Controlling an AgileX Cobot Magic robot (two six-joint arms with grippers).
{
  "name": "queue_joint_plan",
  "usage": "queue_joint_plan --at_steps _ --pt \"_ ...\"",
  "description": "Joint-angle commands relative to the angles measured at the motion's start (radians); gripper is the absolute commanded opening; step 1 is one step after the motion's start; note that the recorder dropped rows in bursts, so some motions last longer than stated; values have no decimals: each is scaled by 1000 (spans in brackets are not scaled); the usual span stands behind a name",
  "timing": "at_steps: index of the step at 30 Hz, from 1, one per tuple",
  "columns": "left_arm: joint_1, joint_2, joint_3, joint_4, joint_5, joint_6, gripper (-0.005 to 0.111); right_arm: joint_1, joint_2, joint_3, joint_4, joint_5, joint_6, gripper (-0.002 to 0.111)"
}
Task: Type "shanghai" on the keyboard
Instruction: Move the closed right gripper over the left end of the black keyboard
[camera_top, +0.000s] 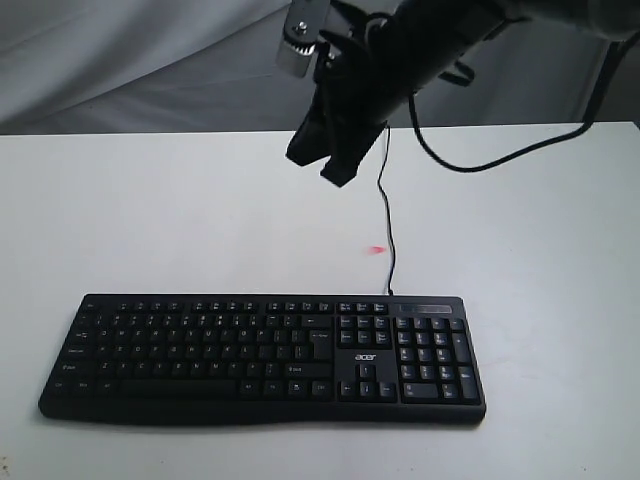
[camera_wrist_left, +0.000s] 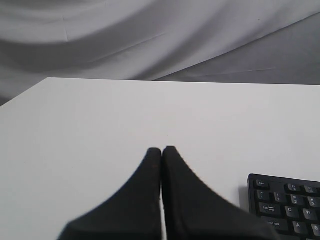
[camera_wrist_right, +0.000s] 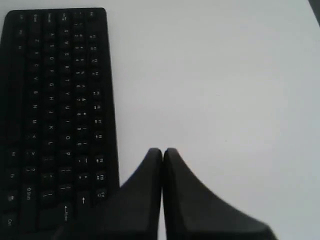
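Observation:
The black keyboard (camera_top: 260, 360) with its white acer logo lies along the front of the white table (camera_top: 150, 220). Its thin cable (camera_top: 389, 215) runs back toward the far edge. My right gripper (camera_top: 320, 168) hangs in the air behind the keyboard, above the bare table. In the right wrist view this gripper (camera_wrist_right: 162, 150) is shut with nothing in it, and the keyboard (camera_wrist_right: 55, 100) lies beside it. My left gripper (camera_wrist_left: 162, 149) is shut and empty over bare table, with the keyboard's Esc corner (camera_wrist_left: 287, 200) close by. The exterior view does not show the left gripper.
A small red spot (camera_top: 377, 250) marks the table beside the cable. Grey cloth (camera_top: 120, 60) hangs behind the table's far edge. A looped black arm cable (camera_top: 480, 160) sags over the back right of the table.

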Motion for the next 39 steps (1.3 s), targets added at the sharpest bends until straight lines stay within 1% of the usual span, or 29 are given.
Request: queue_joint_plan --at_steps 1,5,10,17,22,27,32,39 --pt "2 -5 5 -1 -11 -2 1 53 1 71 6 -88 -43 0" --pt "2 -5 5 -1 -11 -2 1 94 1 132 74 -152 -111 0" --pt "2 -5 5 -1 -11 -2 1 138 1 200 218 -168 -234 0" --pt "2 -5 5 -1 -11 -2 1 195 1 294 329 -210 -359 0" --pt "2 -5 5 -1 -11 -2 1 235 1 352 342 -299 -374 0" --pt "2 -5 5 -1 -11 -2 1 280 1 381 370 -339 -378 0" --pt "2 -5 5 -1 -11 -2 1 313 1 381 424 -338 -378 0" --pt "2 -5 5 -1 -11 -2 1 348 1 381 451 -365 -378 0"
